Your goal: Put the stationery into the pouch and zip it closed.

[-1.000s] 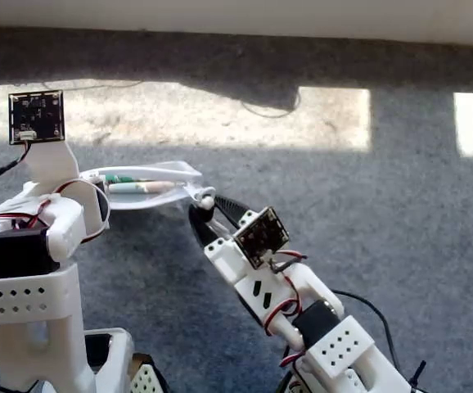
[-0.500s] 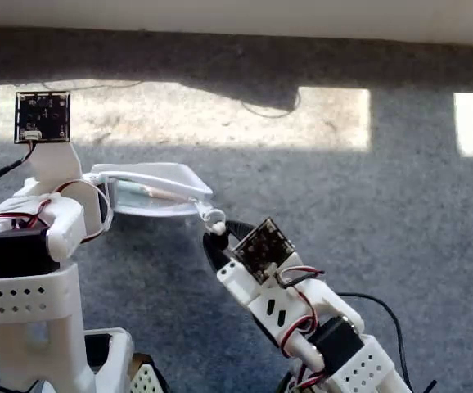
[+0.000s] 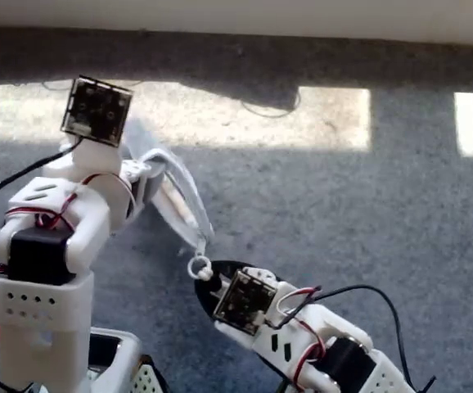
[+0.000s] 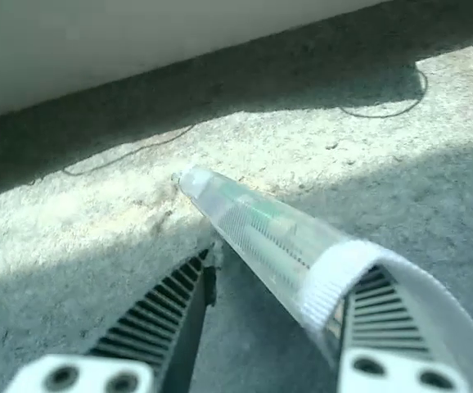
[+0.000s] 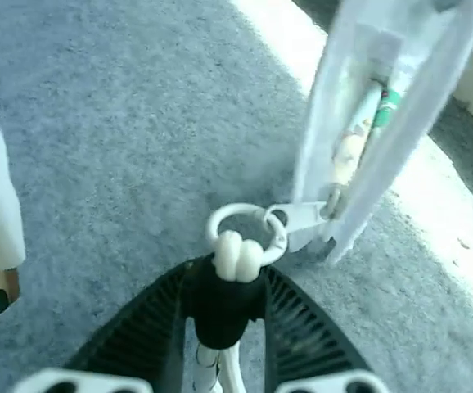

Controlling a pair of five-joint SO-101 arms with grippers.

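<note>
My L gripper is part open at one end of the pouch, jaws wider apart than the pouch is thick, its white edge strip lying over one finger; that holds the pouch up off the carpet, slanting down from this gripper toward its far corner; my R gripper is at that lower corner, just beyond the pouch's end, jaws pinched to on the zip pull, the little white bead nipped at the tips and the ring sticking out past them; the ring links to the slider, which sits right at the pouch's corner; pens lie inside the pouch, seen through the clear wall, lengthwise, approx. mid-pouch; so, as I judge it: stationery is in, done; zip looks drawn to or v. near its end stop, since the slider is at the corner, but I can't tell if the last bit of the mouth is sealed; left to do, prob.: a final tug if needed, then let go and set the pouch down.
</note>
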